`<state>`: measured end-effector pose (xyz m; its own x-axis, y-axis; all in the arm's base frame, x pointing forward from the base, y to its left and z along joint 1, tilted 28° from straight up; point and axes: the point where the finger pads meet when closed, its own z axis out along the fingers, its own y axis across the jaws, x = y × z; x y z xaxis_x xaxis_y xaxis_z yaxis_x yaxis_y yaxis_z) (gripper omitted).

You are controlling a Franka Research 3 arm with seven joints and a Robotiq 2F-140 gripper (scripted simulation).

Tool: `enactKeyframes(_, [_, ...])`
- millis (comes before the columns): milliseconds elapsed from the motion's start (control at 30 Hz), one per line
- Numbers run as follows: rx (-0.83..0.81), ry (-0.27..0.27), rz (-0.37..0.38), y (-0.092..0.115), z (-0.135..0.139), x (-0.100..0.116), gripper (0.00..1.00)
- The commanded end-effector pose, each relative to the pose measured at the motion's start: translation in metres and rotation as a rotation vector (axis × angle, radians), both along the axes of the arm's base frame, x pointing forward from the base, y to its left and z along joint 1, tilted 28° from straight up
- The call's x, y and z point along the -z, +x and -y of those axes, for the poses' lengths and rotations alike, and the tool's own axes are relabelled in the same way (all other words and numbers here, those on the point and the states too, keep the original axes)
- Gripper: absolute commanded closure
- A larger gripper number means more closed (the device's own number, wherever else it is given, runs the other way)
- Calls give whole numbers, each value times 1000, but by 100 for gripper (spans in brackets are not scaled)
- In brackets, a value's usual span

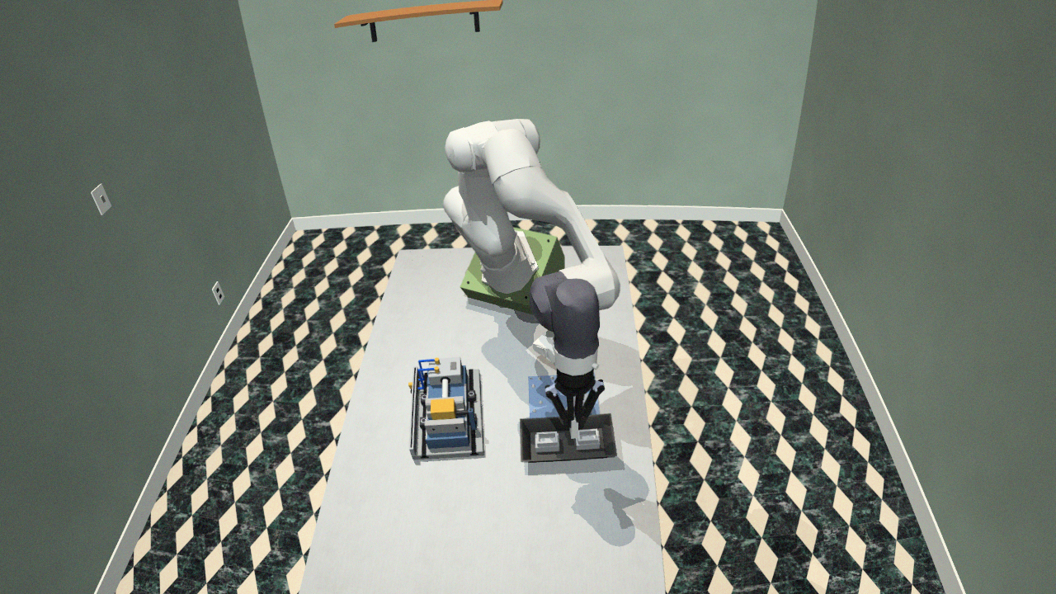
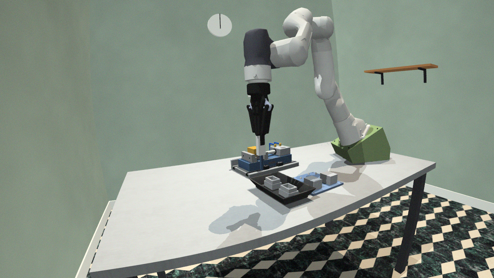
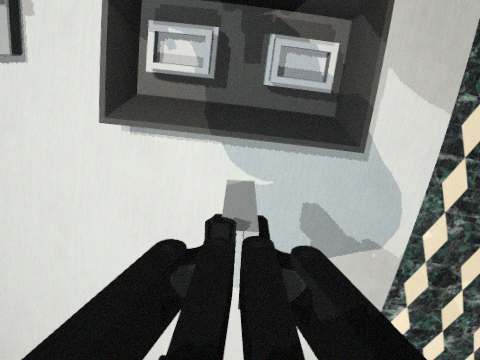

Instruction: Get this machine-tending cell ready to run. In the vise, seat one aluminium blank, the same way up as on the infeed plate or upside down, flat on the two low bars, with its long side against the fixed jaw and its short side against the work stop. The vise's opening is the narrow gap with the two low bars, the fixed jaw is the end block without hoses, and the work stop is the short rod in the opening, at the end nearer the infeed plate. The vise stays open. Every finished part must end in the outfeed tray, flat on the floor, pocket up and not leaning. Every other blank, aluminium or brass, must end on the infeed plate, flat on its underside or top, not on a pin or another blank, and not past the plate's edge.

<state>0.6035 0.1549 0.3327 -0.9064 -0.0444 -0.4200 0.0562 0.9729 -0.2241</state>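
My gripper is shut on a grey aluminium blank. It hangs well above the dark outfeed tray and also shows in the wrist view. Two grey finished parts lie flat in the tray, pockets up, side by side. The blue infeed plate lies just behind the tray and carries two aluminium blanks. The vise stands left of the tray. A yellow brass blank sits in its middle; I cannot tell how it is seated.
The arm's green base stands at the back of the table. The table's right edge runs close to the tray. Blue hoses sit at the vise's far end.
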Motion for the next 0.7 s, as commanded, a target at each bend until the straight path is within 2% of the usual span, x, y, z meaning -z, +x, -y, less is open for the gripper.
enactKeyframes(0, [-2,-5,-16,-6,0,-1,100])
enactKeyframes(233, [-2,-5,-16,-11,-2,-12,100])
enactKeyframes(567, [-2,-6,-16,-12,0,-14,100])
enactKeyframes(667, [1,-18,-20,-12,26,-17,100])
